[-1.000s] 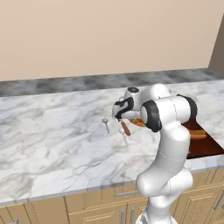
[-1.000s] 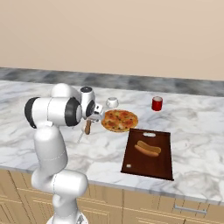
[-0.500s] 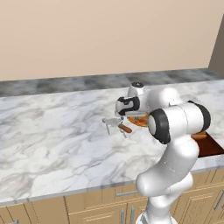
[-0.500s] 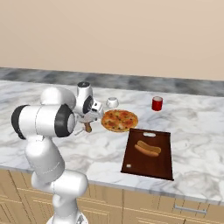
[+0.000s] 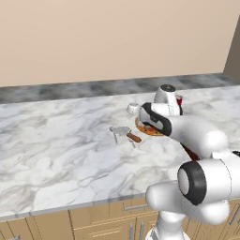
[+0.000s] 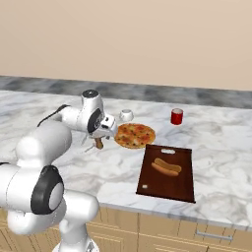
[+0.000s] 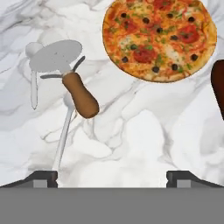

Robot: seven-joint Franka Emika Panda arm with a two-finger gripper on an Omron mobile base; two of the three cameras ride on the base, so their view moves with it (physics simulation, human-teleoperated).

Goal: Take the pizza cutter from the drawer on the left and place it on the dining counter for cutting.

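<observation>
The pizza cutter lies on the dining counter beside the pizza.

White Franka arm, glossy rounded link shells, thick tubular segments. Dark grey/black rings at the joints; big round joint cap with a black band and grey disc face. Wrist link has a black curved band with a thin white stripe; small dark round cap on top of the wrist. Thin black edge of a joint band shows on the forearm in the right base view. Pincer: two small dark grey blocky fingertips, squared ends.
</observation>
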